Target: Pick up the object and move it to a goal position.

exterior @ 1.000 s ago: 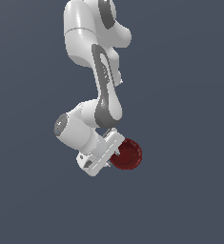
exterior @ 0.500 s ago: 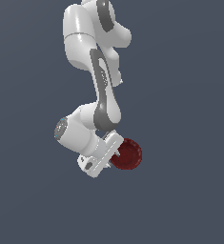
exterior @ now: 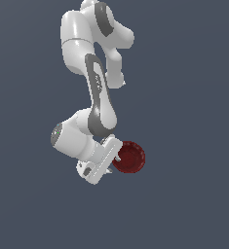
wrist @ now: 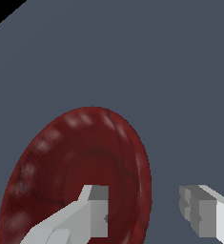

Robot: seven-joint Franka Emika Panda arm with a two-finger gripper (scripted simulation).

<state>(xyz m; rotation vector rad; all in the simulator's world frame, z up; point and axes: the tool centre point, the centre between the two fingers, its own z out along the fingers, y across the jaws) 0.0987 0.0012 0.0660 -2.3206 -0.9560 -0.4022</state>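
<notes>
While the gripper (wrist: 143,209) straddles the rim of the dark red bowl (wrist: 80,176), one white finger (wrist: 92,209) sits inside the textured hollow and the other just outside the wall; the pads do not both press the rim, and it is not grasped yet. Farther off, the exterior view shows the bowl at the gripper's tip, toward that view's right, against plain grey. A thin rim pinch could pivot, so the carry seems to want slow, steady wrist motion.

Glossy white rounded arm (exterior: 82,44); grey joint bands; blocky white-grey fingers (wrist: 92,209).
</notes>
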